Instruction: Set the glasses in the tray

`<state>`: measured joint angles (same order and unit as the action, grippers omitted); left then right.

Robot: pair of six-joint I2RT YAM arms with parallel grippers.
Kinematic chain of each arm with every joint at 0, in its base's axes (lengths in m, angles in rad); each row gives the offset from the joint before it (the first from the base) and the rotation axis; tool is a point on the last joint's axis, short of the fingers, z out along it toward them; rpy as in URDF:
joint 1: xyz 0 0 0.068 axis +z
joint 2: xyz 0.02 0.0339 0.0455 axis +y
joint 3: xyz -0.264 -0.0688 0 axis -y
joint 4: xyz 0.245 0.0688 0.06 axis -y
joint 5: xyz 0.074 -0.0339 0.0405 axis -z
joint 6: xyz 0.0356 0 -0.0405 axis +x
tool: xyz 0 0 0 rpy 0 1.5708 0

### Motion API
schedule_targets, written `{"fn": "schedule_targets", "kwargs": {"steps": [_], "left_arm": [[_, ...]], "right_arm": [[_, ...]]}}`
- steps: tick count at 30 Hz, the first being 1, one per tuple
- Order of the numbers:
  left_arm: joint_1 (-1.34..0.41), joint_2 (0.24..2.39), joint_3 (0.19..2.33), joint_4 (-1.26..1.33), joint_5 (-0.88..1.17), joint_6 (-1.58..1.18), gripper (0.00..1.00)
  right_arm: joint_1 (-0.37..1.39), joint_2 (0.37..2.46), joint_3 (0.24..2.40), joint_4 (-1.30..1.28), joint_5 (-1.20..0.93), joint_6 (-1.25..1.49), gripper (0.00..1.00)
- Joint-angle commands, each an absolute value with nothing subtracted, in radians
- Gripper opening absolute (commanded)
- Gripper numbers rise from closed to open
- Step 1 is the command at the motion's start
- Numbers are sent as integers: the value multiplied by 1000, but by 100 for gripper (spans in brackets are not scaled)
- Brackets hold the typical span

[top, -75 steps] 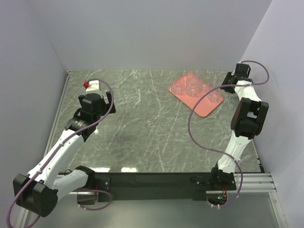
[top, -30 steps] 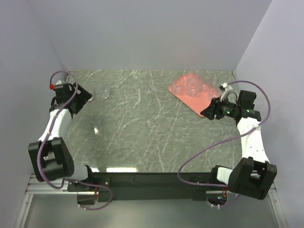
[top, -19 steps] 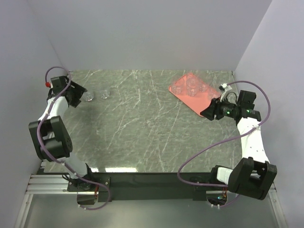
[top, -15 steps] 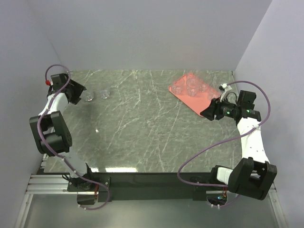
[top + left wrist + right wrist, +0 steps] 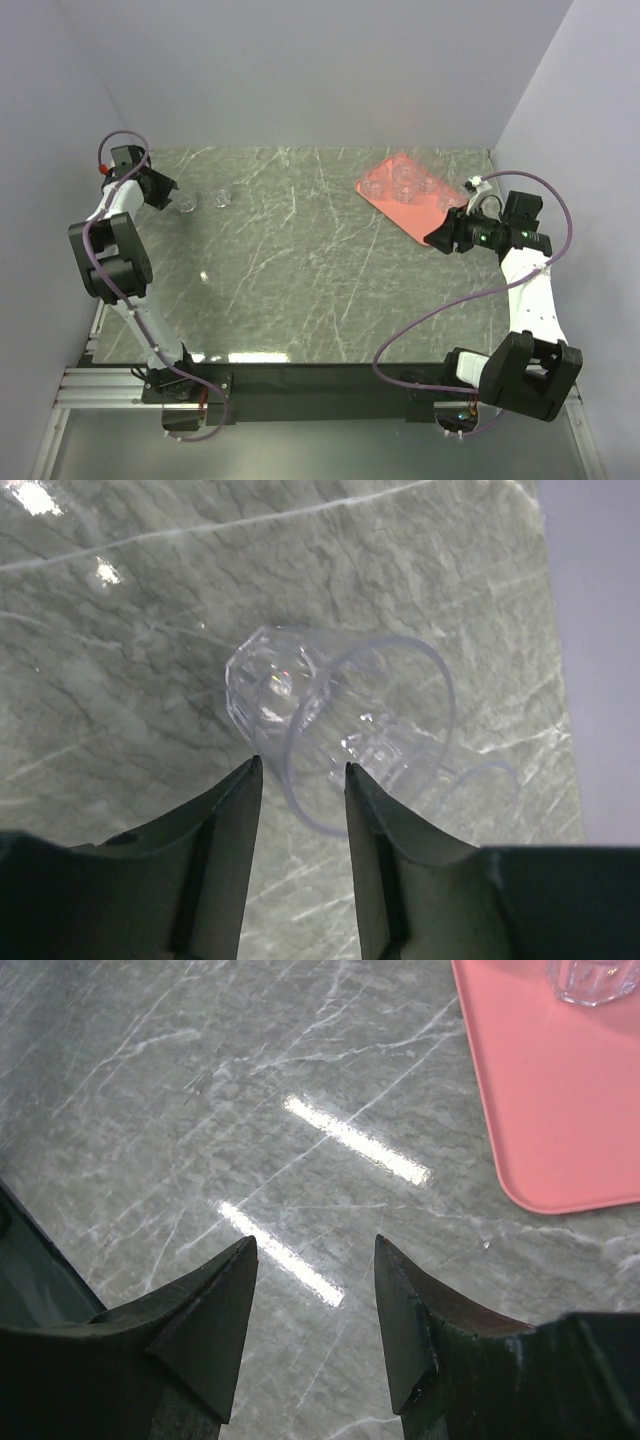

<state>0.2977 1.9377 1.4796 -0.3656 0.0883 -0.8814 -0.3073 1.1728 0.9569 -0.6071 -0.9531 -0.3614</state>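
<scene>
A clear glass (image 5: 340, 720) stands at the table's far left, its mouth toward my left wrist camera. My left gripper (image 5: 301, 768) straddles the near wall of its rim, one finger (image 5: 225, 820) outside and the other inside, with a gap on both sides. From above, that gripper (image 5: 170, 192) sits just left of the glass (image 5: 187, 203). A second glass (image 5: 220, 198) stands to its right. The pink tray (image 5: 420, 215) at the far right holds several glasses (image 5: 405, 180). My right gripper (image 5: 437, 240) hovers open and unladen over the table by the tray's near corner (image 5: 560, 1110).
Grey walls close off the table at the left, back and right. The left arm's purple cable (image 5: 105, 150) loops near the left wall. One glass (image 5: 598, 980) on the tray shows at the top edge of the right wrist view.
My left arm has swung back toward the far left corner and its jaws have narrowed around the glass's rim. The right arm has risen and moved a long way.
</scene>
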Motion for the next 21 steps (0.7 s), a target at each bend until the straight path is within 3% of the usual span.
{"fn": "schedule_targets", "kwargs": {"steps": [1,5,15,21], "left_arm": [[302,1969,1549,-396,66,-885,44],[302,1999,1569,-414,51,-870,35],[302,1947,1514,-403,22,-818,1],[302,1791,1372,-364,-49,-761,0]], "right_arm": [[-321,1141,979,-601,-974,-374,58],[-324,1140,979,-601,-974,-371,58],[-333,1143,977,-601,-983,-367,58],[-336,1154,979,-612,-997,-376,58]]}}
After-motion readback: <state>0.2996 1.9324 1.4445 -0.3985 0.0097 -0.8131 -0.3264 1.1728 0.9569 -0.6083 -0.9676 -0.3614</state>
